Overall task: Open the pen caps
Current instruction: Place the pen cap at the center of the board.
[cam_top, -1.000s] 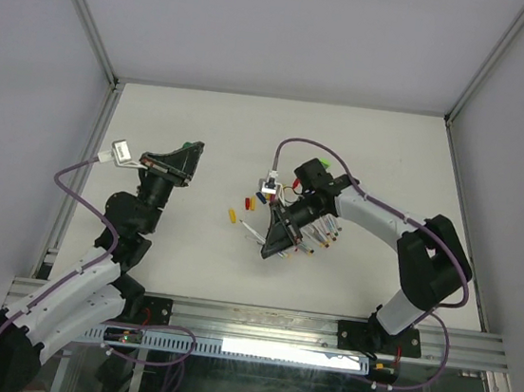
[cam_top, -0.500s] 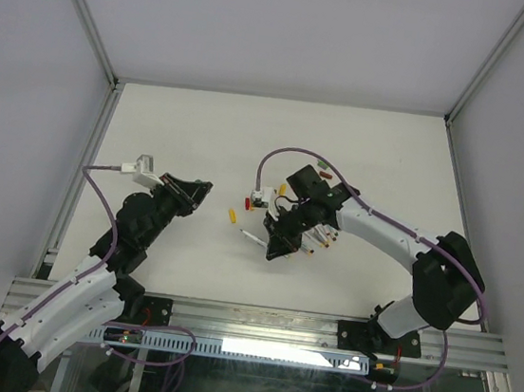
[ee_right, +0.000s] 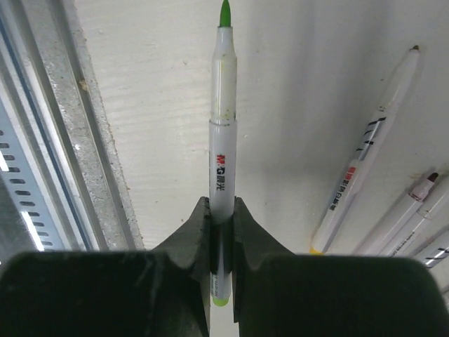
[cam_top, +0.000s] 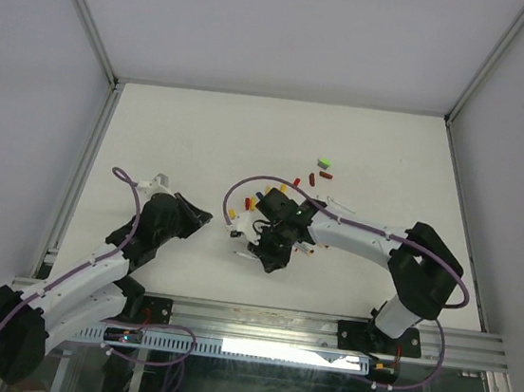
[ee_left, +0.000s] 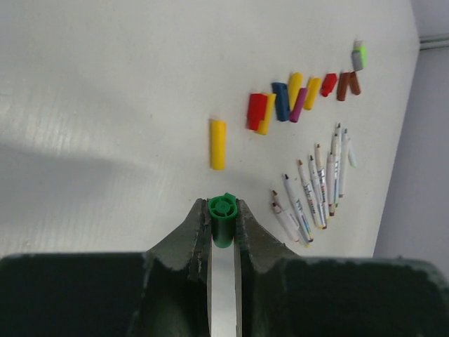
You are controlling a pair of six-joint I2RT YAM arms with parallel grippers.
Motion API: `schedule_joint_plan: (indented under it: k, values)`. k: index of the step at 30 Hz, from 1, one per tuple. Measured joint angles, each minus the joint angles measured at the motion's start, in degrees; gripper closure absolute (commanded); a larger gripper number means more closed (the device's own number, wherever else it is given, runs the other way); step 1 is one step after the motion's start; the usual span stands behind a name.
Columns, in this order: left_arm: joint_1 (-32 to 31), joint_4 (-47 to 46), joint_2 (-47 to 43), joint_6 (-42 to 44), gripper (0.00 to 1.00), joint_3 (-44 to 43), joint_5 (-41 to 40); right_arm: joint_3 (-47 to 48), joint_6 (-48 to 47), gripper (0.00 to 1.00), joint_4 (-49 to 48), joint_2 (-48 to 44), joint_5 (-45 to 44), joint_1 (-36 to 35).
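My left gripper [ee_left: 223, 210] is shut on a green pen cap [ee_left: 223, 219], held just above the table with its open end facing away. Ahead of it lie loose pen caps: a yellow one [ee_left: 218, 144] alone, then a row of red [ee_left: 257, 111], blue [ee_left: 280, 102], purple [ee_left: 298, 105] and dark red [ee_left: 344, 86]. My right gripper [ee_right: 222, 210] is shut on a white uncapped pen [ee_right: 224, 105] with a green tip that points left along the near rail. From above, the left gripper [cam_top: 204, 218] and right gripper [cam_top: 270, 257] sit low, on either side of the caps.
Several uncapped white pens [ee_left: 316, 189] lie side by side right of the caps; four of them [ee_right: 365, 151] show beside my right fingers. The aluminium rail [ee_right: 42, 140] runs along the near table edge. A light green cap [cam_top: 323, 162] lies further back.
The left arm has swung down and right, towards the caps, with the green cap in it. The right gripper has lowered its pen towards the table, uncovering caps behind it.
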State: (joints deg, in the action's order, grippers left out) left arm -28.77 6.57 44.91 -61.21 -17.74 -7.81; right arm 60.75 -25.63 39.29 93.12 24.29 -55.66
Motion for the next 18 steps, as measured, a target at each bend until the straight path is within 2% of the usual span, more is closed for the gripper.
schedule_joint_plan:
  k: [7, 14, 18]
  values:
    - [0.00, 1.86, 7.85, -1.51, 1.00, 0.00, 1.97, -0.02, 0.17, 0.98, -0.66, 3.50, -6.88, -3.76]
    - [0.00, 2.05, 12.68, -2.80, 1.00, -0.13, 2.32, 0.00, 1.11, 0.94, -2.21, 5.35, -13.44, -4.04]
    - [0.00, 2.08, 16.11, -2.89, 0.94, -0.92, 2.54, 0.09, 1.64, 0.90, -2.89, 5.60, -15.52, -4.00]
